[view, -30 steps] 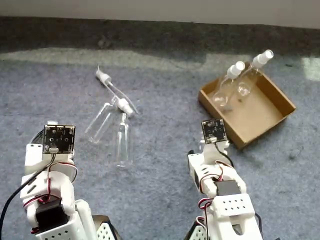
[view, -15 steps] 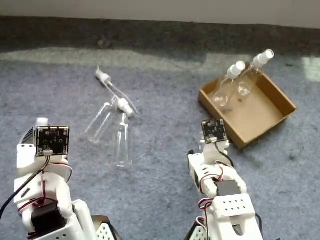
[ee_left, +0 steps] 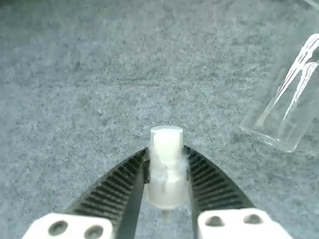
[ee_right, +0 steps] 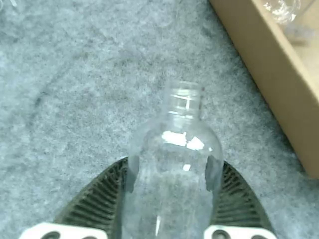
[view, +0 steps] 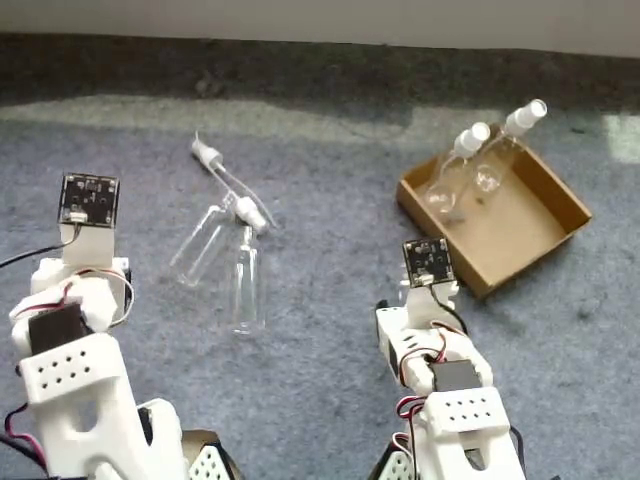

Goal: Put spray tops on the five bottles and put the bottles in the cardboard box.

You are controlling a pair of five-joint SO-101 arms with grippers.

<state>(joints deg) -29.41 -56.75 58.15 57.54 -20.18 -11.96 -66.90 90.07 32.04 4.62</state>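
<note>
The left gripper has swung forward, pinching a spray top; the right gripper clamps an uncapped bottle

Two capped bottles lean in the cardboard box. Well left of the box, two uncapped bottles lie on the mat with two loose spray tops. The right arm sits just beside the box.

Soft light spreading over grey mat; paler band crossing far part, darker strip lying beyond; highlights glinting on clear bottle.
</note>
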